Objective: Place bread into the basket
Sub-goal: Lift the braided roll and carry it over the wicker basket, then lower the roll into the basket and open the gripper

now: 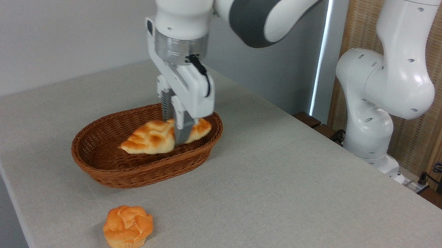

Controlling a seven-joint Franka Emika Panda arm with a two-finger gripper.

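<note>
Inside the basket (140, 173), the bread (154, 138) is hanging low over the weave, the end effector (176, 128) grasping its middle. I judge the carrying nearly finished; lowering, letting go and withdrawing are remaining.

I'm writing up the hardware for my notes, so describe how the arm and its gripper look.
The arm has glossy white rounded shells with dark grey joint sections and small round holes. A brushed-metal ring sits above the white gripper, whose two fingers are grey. A short black cable loops at the wrist.
</note>
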